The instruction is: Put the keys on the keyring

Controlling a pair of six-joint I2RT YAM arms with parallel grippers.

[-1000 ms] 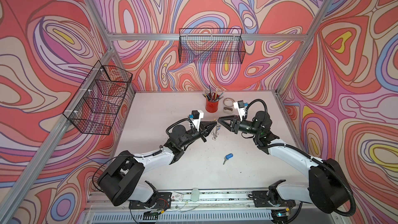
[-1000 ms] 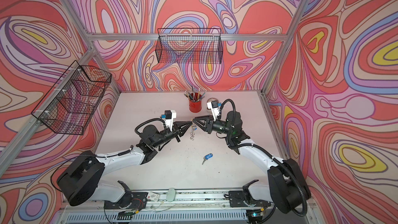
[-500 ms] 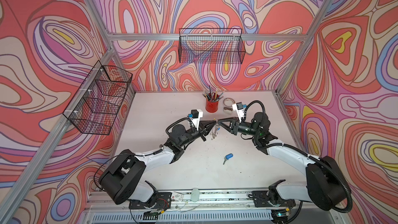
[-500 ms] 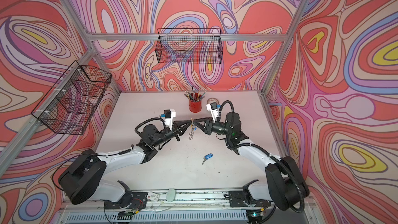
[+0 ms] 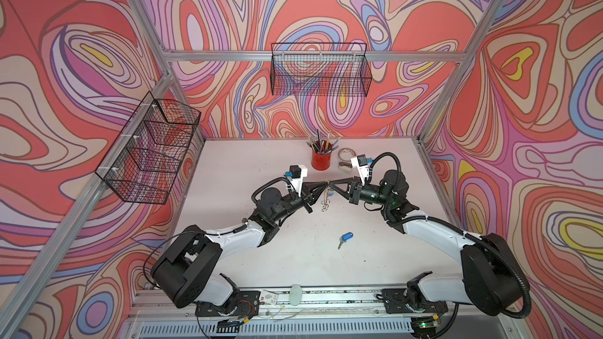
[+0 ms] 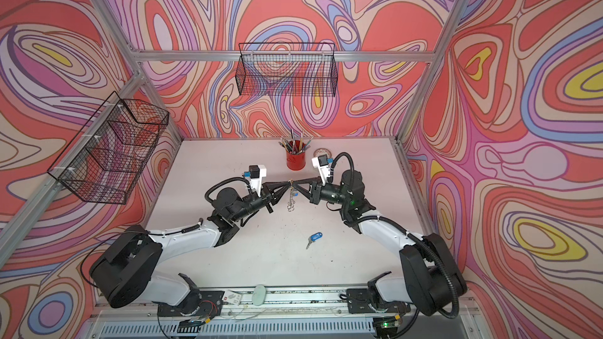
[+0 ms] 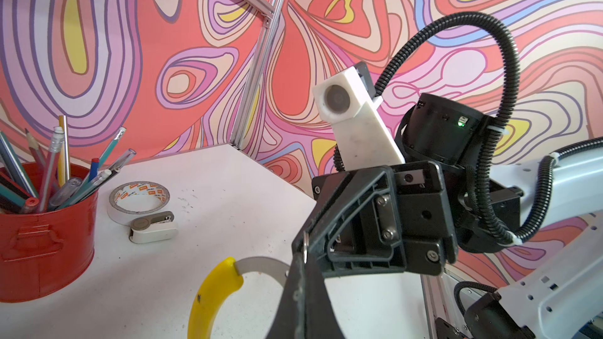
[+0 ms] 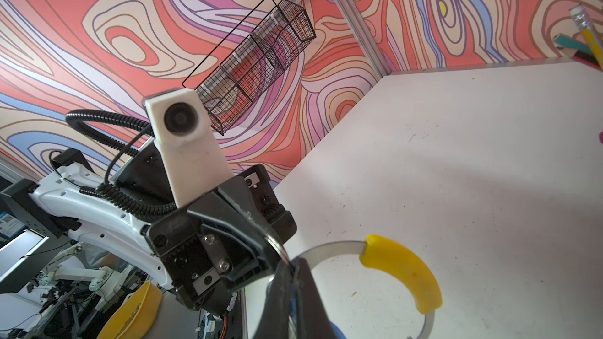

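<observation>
Holding the keyring [image 8: 404, 272] up over the middle of the table [image 5: 244, 190], I am clamping its silver band in my left gripper [image 5: 323, 184], jaws pinched tight. My right gripper [image 5: 332, 185] is meeting it tip to tip, squeezed fully closed too. It seems to be pinching one key [image 8: 334, 332], whose blue tag is peeking out beside the fingers, though the contact is hard to see. The other key [image 5: 345, 238] is lying on the table, well apart from both grippers.
</observation>
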